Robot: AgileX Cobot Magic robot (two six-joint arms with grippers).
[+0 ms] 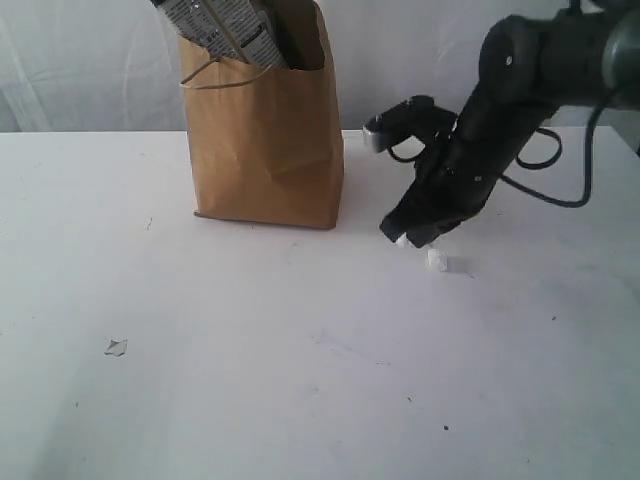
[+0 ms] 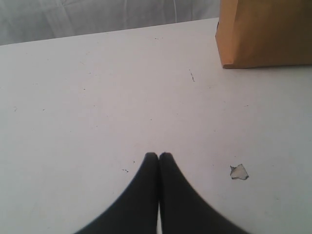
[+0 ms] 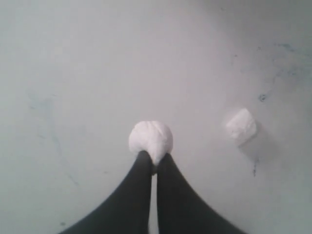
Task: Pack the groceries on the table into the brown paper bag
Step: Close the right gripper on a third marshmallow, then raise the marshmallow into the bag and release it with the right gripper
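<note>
Table (image 1: 300,400): white, with faint scuffs and specks.

Bag (image 1: 265,140): upright near the far edge, somewhat left of the middle, base flat on the surface. A grey patterned packet (image 1: 225,25) stands tilted in its mouth, with its upper end above the rim.

Right gripper (image 1: 408,238): low over the table, right of the bag and apart from it. The jaws are drawn to a narrow pinch on a small white lump (image 3: 151,136) at the fingertips. Cannot tell whether this lump touches the table. A second lump (image 1: 436,260) lies on the table just beside the gripper, untouched.

Left gripper (image 2: 158,156): seen only in its wrist view, over bare table. The jaws are pressed together with nothing between them.

A small pale scrap (image 1: 116,347) lies toward the near left corner, near the left gripper but apart from it.
</note>
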